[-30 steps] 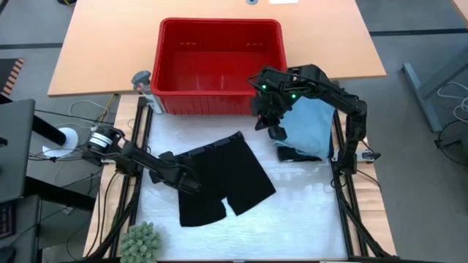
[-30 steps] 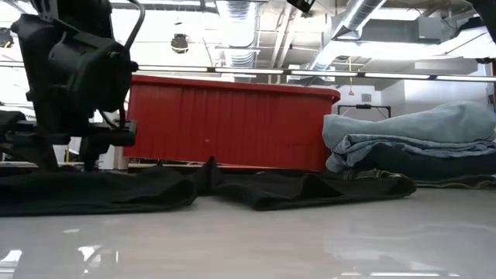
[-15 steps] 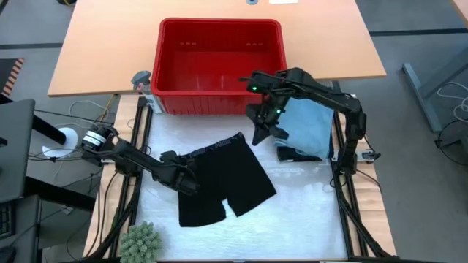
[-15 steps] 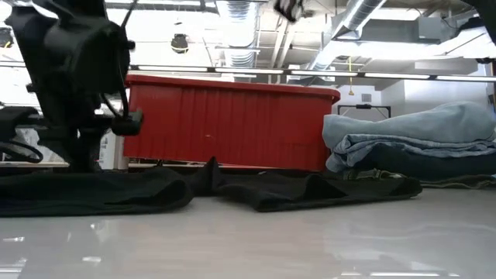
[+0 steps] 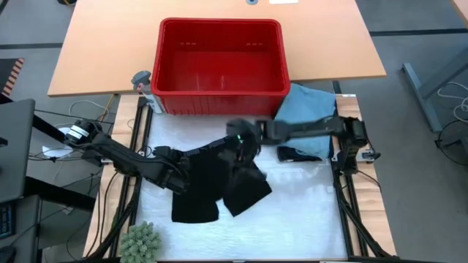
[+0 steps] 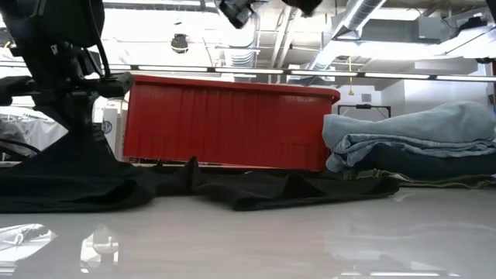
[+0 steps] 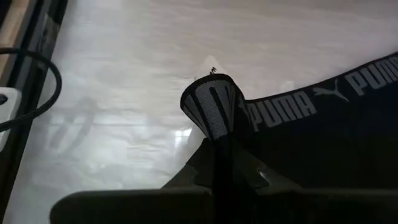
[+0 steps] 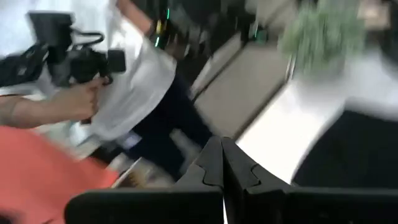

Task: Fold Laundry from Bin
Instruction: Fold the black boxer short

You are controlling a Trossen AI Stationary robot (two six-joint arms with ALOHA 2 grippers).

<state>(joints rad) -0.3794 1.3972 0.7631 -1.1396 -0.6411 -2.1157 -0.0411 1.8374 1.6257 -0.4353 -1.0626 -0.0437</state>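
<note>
Left hand (image 5: 178, 169) low on the white table (image 5: 307, 212), clamped shut on the striped waistband of the black cloth shorts (image 5: 219, 179), pinched edge lifted. Shorts spread mid-table, just near of the red rectangular plastic bin (image 5: 219, 62). Right hand (image 5: 240, 148) closed in the air, well above the shorts. Folded light-blue garments (image 5: 307, 120) stacked at right, beside the bin.

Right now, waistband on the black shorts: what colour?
Black waistband with grey PUMA lettering, clearest in left wrist view.
</note>
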